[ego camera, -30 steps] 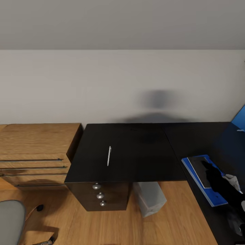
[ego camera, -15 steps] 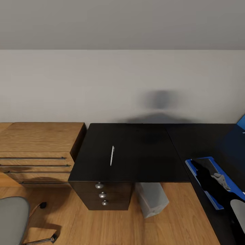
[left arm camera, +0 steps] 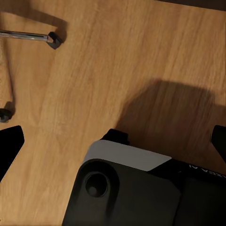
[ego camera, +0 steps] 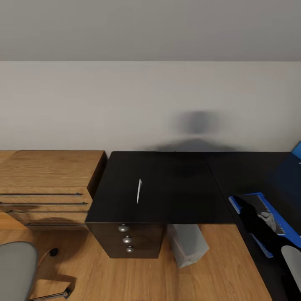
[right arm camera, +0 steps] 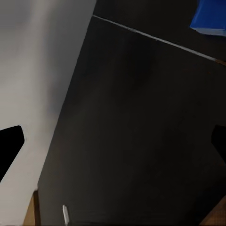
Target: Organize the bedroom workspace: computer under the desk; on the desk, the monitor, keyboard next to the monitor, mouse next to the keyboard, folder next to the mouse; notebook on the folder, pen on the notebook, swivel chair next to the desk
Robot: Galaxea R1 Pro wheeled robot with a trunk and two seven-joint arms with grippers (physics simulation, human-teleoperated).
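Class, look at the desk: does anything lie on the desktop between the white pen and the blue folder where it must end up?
Nothing visible does: bare black desk stretches from the pen to the folder.

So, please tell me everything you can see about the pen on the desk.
The pen is a thin white stick, looking like plastic, lying flat on the black desk. In the head view it lies nearly along the line from the desk's front edge to the wall, above the drawer pedestal, leaning slightly. Only the desk touches it. One end also shows in the right wrist view.
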